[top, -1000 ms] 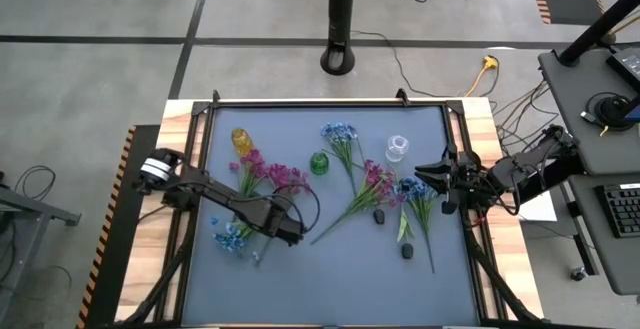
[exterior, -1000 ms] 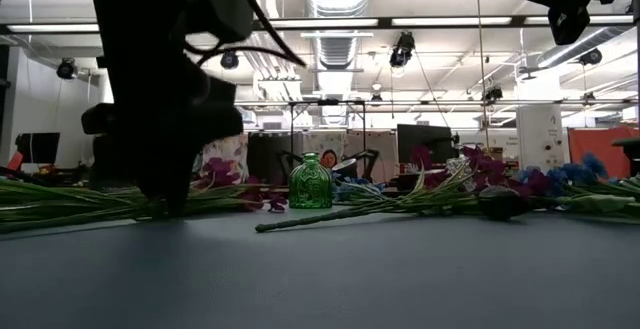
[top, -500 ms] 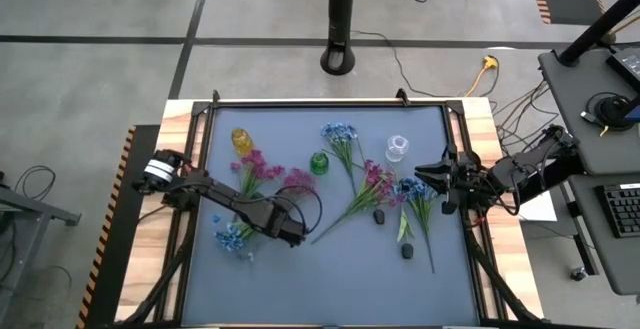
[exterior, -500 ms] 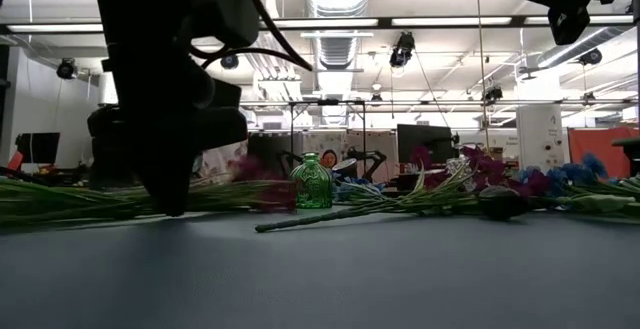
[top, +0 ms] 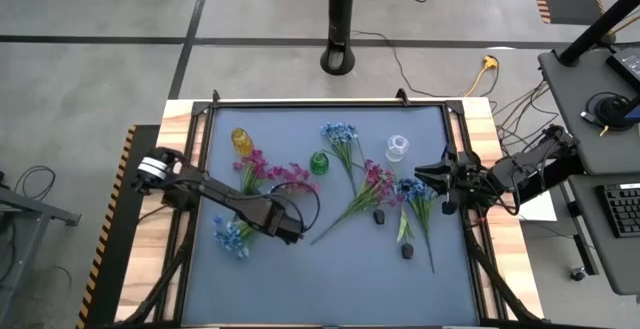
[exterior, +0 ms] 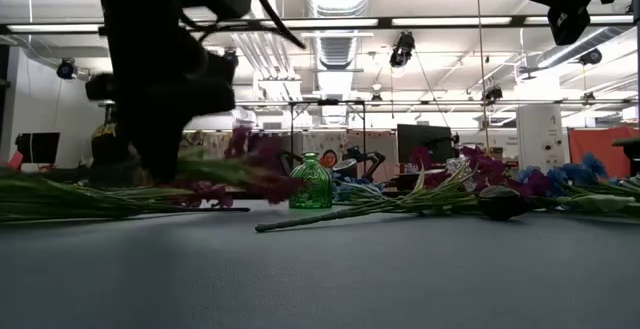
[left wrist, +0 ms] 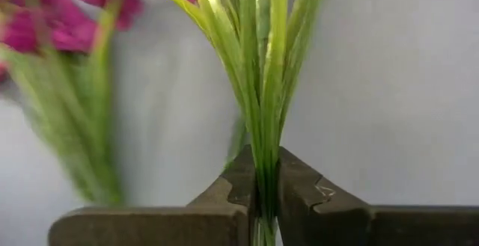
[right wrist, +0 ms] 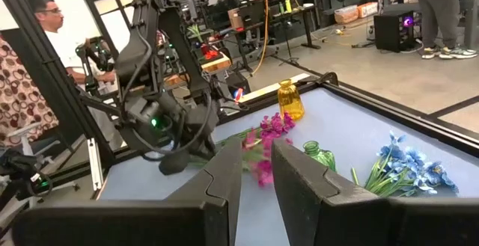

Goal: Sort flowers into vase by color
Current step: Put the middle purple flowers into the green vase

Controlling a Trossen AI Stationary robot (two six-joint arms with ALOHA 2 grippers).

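My left gripper [top: 275, 227] is shut on the green stems of a magenta-pink sprig [top: 272, 174] at the table's left middle. A light blue sprig [top: 232, 237] lies beside it. An amber vase [top: 241, 139], a green vase [top: 319, 162] and a clear vase [top: 397, 149] stand toward the far edge. More flowers lie on the mat: a blue one [top: 340, 135], a pink one [top: 373, 184], a blue one [top: 412, 191] and dark buds [top: 380, 216]. My right gripper [top: 440, 179] hovers open above the right side, holding nothing. My left gripper pinches a bundle of thin green stems and leaves [left wrist: 265, 173] between its two fingers [left wrist: 238, 182]. It comes from above, pointing down. The pink blooms [exterior: 258, 161] hang out about level, drooping a little, clear of the table.
The mat's raised black frame [top: 205, 184] borders the work area. Loose sprigs and a second dark bud [top: 407, 252] lie at the right middle. People show in the room beyond the table in the right wrist view [right wrist: 45, 22].
My left gripper has shut on the pink sprig's stems and gone up a little. The sprig's bloom end has come up off the table and now sits about level, drooping a little.
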